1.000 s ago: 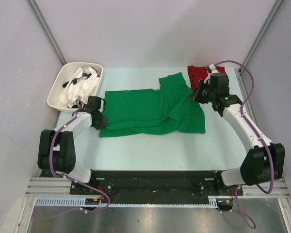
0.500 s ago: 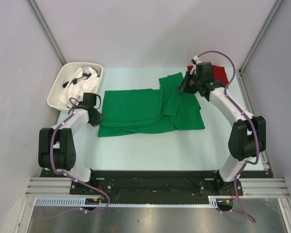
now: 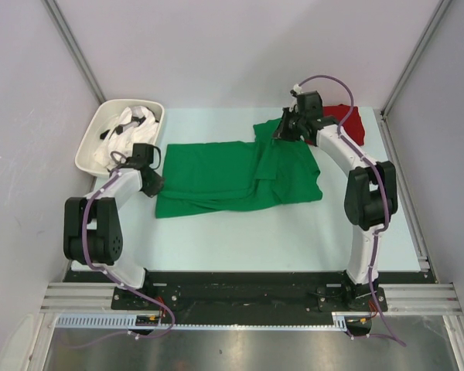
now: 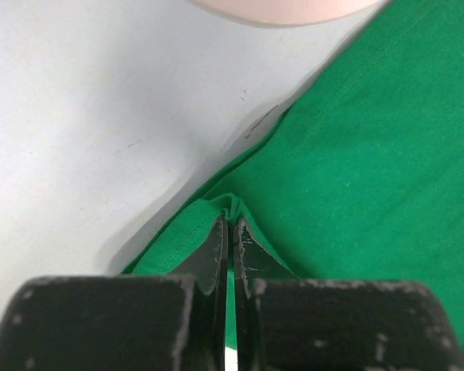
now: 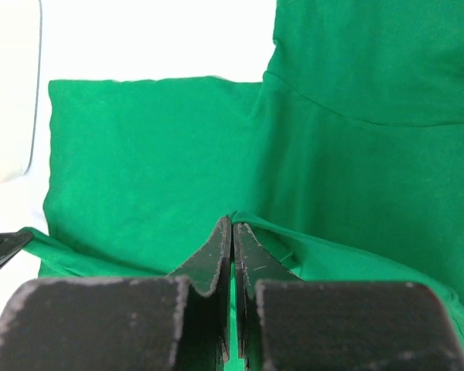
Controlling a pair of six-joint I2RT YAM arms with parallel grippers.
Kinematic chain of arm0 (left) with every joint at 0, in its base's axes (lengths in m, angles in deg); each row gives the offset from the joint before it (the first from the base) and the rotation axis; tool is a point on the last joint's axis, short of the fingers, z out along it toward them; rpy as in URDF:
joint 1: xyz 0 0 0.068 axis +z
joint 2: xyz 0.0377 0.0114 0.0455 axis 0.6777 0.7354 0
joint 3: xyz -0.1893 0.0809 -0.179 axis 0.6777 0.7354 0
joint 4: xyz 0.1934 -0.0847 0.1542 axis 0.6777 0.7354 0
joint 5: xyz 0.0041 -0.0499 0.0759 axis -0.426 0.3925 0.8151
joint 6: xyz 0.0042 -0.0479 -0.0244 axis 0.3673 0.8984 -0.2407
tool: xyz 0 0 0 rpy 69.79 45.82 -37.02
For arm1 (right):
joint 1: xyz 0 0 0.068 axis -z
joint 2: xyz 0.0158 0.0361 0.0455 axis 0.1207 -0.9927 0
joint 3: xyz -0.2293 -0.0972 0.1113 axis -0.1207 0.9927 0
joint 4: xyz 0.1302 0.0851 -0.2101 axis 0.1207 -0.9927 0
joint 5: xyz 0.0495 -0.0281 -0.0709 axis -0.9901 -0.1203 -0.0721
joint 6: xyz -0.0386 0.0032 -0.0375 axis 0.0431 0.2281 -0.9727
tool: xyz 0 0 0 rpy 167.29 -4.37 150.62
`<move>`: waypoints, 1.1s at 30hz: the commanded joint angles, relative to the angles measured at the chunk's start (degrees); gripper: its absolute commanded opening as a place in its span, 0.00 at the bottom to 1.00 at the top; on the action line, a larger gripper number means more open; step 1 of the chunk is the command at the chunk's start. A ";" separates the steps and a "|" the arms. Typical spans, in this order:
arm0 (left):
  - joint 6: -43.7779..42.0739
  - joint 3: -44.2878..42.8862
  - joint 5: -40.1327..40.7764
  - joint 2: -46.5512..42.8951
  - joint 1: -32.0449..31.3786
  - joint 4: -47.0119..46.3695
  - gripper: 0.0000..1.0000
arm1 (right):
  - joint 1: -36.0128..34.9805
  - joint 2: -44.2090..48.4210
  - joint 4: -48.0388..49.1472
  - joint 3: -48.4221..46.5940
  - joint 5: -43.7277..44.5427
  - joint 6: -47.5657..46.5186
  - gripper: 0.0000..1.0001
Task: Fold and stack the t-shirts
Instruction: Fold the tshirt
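- Pinching green cloth at both ends: the green t-shirt (image 3: pixel 232 176) lies spread across the middle of the pale table (image 3: pixel 240 236) in the top view, partly folded, with creased layers on its right half.
- left gripper (image 3: pixel 151 184) sits at the shirt's left edge, centre-left of the top frame, jaws clenched on a fold of the green fabric.
- Left wrist view: the two black fingers (image 4: pixel 216 251) are pressed together with a small ridge of the green hem caught between the tips; bare table fills the upper left of that frame, green cloth the right.
- right gripper (image 3: pixel 282 133) is at the shirt's upper right corner, upper centre of the top frame, also clenched on green cloth.
- Right wrist view: fingers (image 5: pixel 251 259) closed tight on a raised edge of green cloth at lower centre; more green shirt layers fill the frame, a seam line curving across the upper right.
- dark red t-shirt (image 3: pixel 348 122) lies at the upper right of the top frame, just behind the right arm (image 3: pixel 348 158), partly hidden by it; neither gripper touches it.
- white bin (image 3: pixel 89 151) at the upper left of the top frame, just beside the shirt's left end, holds white and dark crumpled items (image 3: pixel 127 131); cannot tell what they are.
- Purple cables (image 3: pixel 325 79) loop over the right arm.
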 commanded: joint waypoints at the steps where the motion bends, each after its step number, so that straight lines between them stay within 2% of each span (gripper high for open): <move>1: 1.24 -2.25 2.40 0.74 1.04 -0.68 0.00 | 0.14 -2.74 -0.77 -3.98 3.00 1.07 0.00; 2: 1.41 -2.07 2.40 0.48 1.12 -1.03 0.04 | 0.41 -3.01 -0.85 -4.16 4.66 1.34 0.04; 3: 1.85 -2.07 2.58 0.30 1.12 -1.29 0.06 | 0.58 -3.27 -1.29 -4.33 5.72 2.04 0.48; 4: 2.12 -1.90 2.75 0.12 1.12 -1.38 0.09 | 0.76 -3.10 -1.47 -3.99 7.82 2.56 0.68; 5: 2.55 -1.81 2.76 -1.10 1.12 -2.08 0.24 | 0.93 -2.32 -1.47 -3.29 8.80 2.83 0.88; 6: 2.38 -0.94 2.67 -1.98 1.12 -2.52 0.36 | 1.20 -1.35 -0.77 -2.15 9.85 3.18 0.99; 7: 2.56 -0.32 2.49 -3.38 1.12 -2.87 0.51 | 1.20 3.01 0.63 2.82 12.12 3.36 1.00; 8: 2.82 0.38 2.75 -4.61 0.95 -2.96 0.74 | 1.29 5.40 4.03 5.48 13.36 3.27 1.00; 10: 2.65 1.88 3.72 -9.00 0.25 -1.57 0.94 | 1.29 13.46 5.91 11.55 17.13 3.27 1.00; 11: 1.86 2.15 4.42 -10.50 -0.10 0.27 1.00 | 1.20 16.04 5.30 15.75 17.94 3.10 1.00; 14: -0.16 2.94 5.57 -16.65 -1.95 4.48 1.00 | 0.67 24.45 1.19 22.70 21.81 4.66 1.00; 17: 0.53 6.70 4.43 -23.76 -4.84 7.39 1.00 | 0.23 32.90 0.20 29.75 22.08 7.74 1.00; 23: 6.85 22.78 -3.92 -40.71 -6.52 3.38 1.00 | 0.84 44.87 3.18 47.15 17.43 10.65 1.00; 28: 11.08 32.37 -8.66 -44.26 -6.52 -1.73 0.97 | 3.92 54.09 10.12 60.85 11.02 15.66 1.00; 33: 15.65 36.51 -8.23 -41.81 -6.43 -6.48 0.88 | 4.10 57.46 12.60 64.13 11.27 15.93 0.98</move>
